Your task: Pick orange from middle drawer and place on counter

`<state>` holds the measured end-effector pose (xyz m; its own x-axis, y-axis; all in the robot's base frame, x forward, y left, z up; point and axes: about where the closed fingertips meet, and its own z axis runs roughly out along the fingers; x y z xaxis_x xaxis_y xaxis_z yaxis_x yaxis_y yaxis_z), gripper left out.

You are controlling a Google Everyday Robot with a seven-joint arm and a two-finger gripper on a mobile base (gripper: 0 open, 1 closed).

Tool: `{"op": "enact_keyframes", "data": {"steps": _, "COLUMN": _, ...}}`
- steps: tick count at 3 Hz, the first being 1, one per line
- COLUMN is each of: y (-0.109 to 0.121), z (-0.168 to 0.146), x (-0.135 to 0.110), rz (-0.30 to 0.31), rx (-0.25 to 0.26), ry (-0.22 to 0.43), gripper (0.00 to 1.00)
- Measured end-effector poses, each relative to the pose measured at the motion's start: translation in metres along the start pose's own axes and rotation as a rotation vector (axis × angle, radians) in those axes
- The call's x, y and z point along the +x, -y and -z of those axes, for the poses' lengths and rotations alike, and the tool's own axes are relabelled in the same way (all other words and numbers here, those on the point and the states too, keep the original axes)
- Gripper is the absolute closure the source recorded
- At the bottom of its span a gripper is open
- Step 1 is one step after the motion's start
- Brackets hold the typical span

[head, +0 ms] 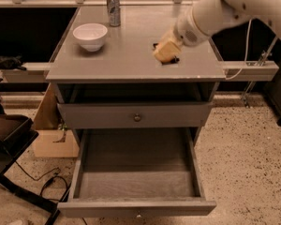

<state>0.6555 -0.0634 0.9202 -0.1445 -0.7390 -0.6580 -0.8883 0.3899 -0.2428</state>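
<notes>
The middle drawer (pixel 136 172) is pulled wide open at the bottom of the cabinet. Its dark liner floor is bare, and a small knob (pixel 138 214) shows on its front. No orange shows anywhere in view. The counter (pixel 126 55) is the grey top of the cabinet. My gripper (pixel 166 50), a pale yellowish end on the white arm (pixel 210 15), hangs low over the right part of the counter. It is right above a black snack bar (pixel 172 60) and covers most of it.
A white bowl (pixel 90 35) stands on the counter's left and a metal can (pixel 113 9) at its back. A shut drawer front with a round knob (pixel 137 117) sits above the open drawer. A cardboard box (pixel 54 139) and a dark chair (pixel 9 135) are on the left floor.
</notes>
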Motion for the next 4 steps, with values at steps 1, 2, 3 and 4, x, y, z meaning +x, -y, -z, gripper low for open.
{"op": "enact_keyframes", "data": {"steps": 1, "y": 0.07, "z": -0.017, "x": -0.032, "rz": 0.056, "rx": 0.065, "ry": 0.05, "gripper": 1.0}}
{"op": "enact_keyframes", "data": {"steps": 2, "y": 0.118, "z": -0.018, "x": -0.057, "rz": 0.093, "rx": 0.142, "ry": 0.117, "gripper": 1.0}}
{"op": "enact_keyframes", "data": {"steps": 3, "y": 0.169, "z": -0.036, "x": -0.07, "rz": 0.105, "rx": 0.205, "ry": 0.2, "gripper": 1.0}}
{"op": "enact_keyframes", "data": {"steps": 4, "y": 0.194, "z": -0.049, "x": -0.071, "rz": 0.086, "rx": 0.233, "ry": 0.248, "gripper": 1.0}}
